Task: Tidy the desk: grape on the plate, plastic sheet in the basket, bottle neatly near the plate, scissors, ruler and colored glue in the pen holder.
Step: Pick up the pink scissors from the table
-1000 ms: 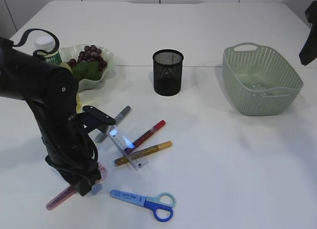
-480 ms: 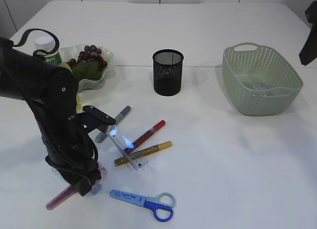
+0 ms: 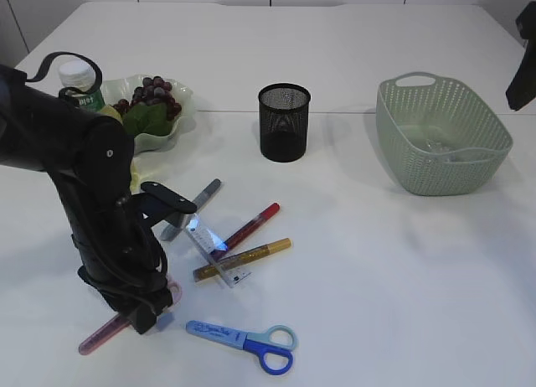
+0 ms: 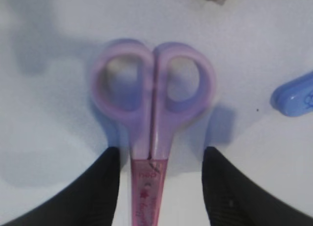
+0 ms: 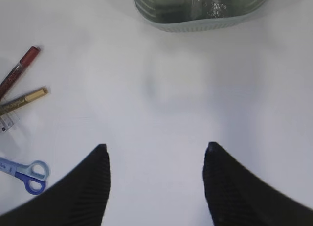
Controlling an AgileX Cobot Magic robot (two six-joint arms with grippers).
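Two views disagree on how much you can see of the left pincer (image 4: 157, 179). From the exterior it's buried behind its own arm, and only the pink scissors (image 3: 105, 331) poke out below it. Your left wrist view fills that in: jaws part-open, one finger (image 4: 105, 187) either side of the pink scissors' (image 4: 151, 113) shank just under the handle loops. A gap shows on both sides, so nothing is gripped. A blue scissor tip (image 4: 296, 94) sits off to the pincer's right there.

Right pincer (image 5: 156, 187) is open and empty, hovering over bare table. The exterior only catches a dark piece of that arm at the top right edge. Its wrist view shows the basket (image 5: 195, 13) straight ahead with the crinkled plastic sheet (image 5: 212, 8) inside, and the red glue pen (image 5: 19, 69), gold glue pen (image 5: 24, 99) and blue scissors (image 5: 24, 169) far off to its left.

Only the exterior gives you the rest: ruler (image 3: 216, 251) lying over the gold pen just beyond the left pincer, a grey pen (image 3: 193, 207) past that, pen holder (image 3: 284, 121) well ahead and standing upright. Grapes (image 3: 152, 94) are on the plate (image 3: 163, 136), with the bottle (image 3: 79, 79) touching its left side, partly hidden by the left arm.
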